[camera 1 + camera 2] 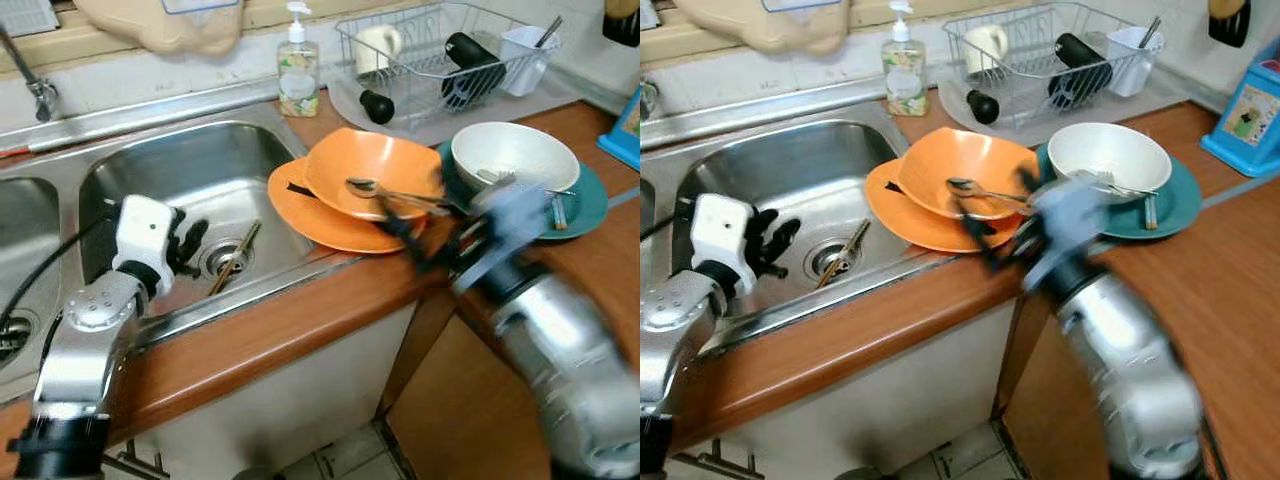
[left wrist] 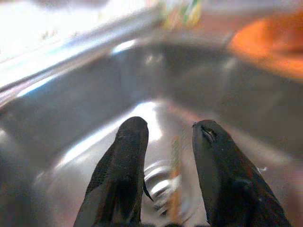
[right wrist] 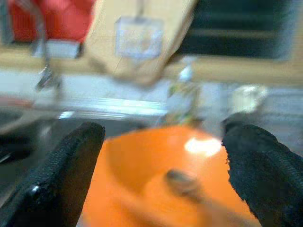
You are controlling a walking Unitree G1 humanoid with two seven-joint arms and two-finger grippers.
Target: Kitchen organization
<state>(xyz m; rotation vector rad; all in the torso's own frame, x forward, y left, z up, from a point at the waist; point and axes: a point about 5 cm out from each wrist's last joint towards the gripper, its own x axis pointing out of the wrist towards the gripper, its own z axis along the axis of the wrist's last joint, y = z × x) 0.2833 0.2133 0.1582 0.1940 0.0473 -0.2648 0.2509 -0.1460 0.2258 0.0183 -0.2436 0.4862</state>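
A spoon (image 1: 385, 193) lies in an orange bowl (image 1: 372, 170) stacked on an orange plate (image 1: 310, 212) at the counter's edge beside the sink (image 1: 190, 170). The right gripper (image 1: 425, 238), its fingers spread wide, hovers blurred at the bowl's near rim. The left gripper (image 1: 190, 243) hangs inside the sink, fingers parted, near chopsticks (image 1: 235, 256) lying over the drain (image 1: 225, 260).

An orange bowl (image 1: 375, 170) sat tilted on an orange plate (image 1: 320, 215) at the sink's edge, the plate's rim overhanging the basin. A metal spoon (image 1: 385, 192) lay across the bowl. Just beside them, a white bowl (image 1: 513, 152) rested on a teal plate (image 1: 592, 205), with cutlery (image 1: 557, 205) leaning at its side. Down in the basin, chopsticks (image 1: 235, 257) lay over the drain.
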